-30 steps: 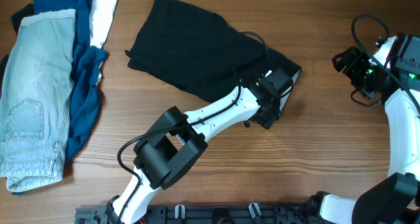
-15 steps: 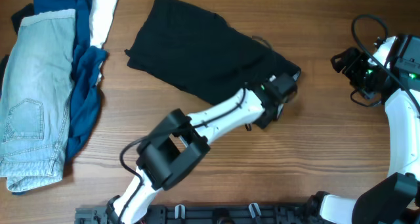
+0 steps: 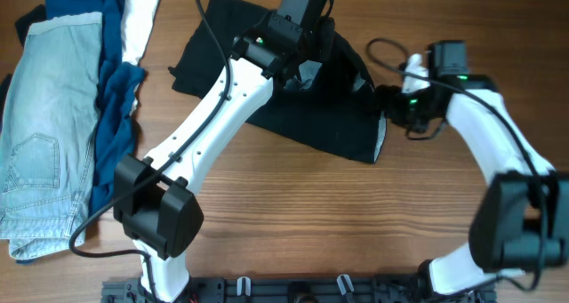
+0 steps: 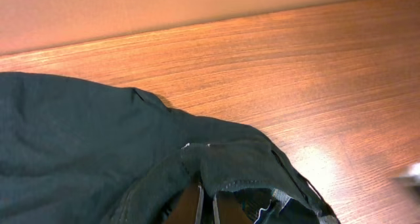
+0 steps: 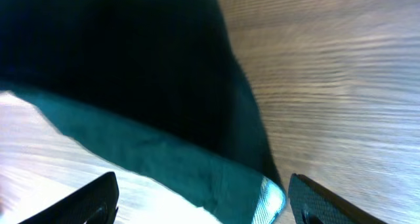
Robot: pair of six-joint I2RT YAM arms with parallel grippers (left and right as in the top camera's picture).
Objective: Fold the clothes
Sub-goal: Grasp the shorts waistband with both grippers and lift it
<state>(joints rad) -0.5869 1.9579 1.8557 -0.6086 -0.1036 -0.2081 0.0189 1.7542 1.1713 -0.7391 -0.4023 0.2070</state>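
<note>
On the wooden table (image 3: 293, 214) the black garment (image 3: 267, 99) lies spread out, flat except for one raised fold. The left gripper (image 4: 209, 207) is pinched tight on that fold near the garment's far side. A ridge of cloth rises between its closed fingers, and pale grey lining shows just beneath. The right gripper (image 5: 203, 201) hovers at the garment's right edge with its fingers (image 5: 92, 198) spread wide, holding nothing. The hem and a strip of grey lining lie below the gap.

The cloth looks thin, limp and light. It will likely sag from any single pinch and slide easily over the smooth wood. A hold at a corner or along the hem, through both layers, should give a straighter crease than a pinch in the middle.

Well to the left of the garment, the faded jeans (image 3: 44, 134), a dark-blue piece (image 3: 114, 143) and a white piece (image 3: 140, 19) lie heaped together and block nothing. The left arm (image 3: 213, 116) crosses the garment's near left part, and a fold carried that way may catch on it.
</note>
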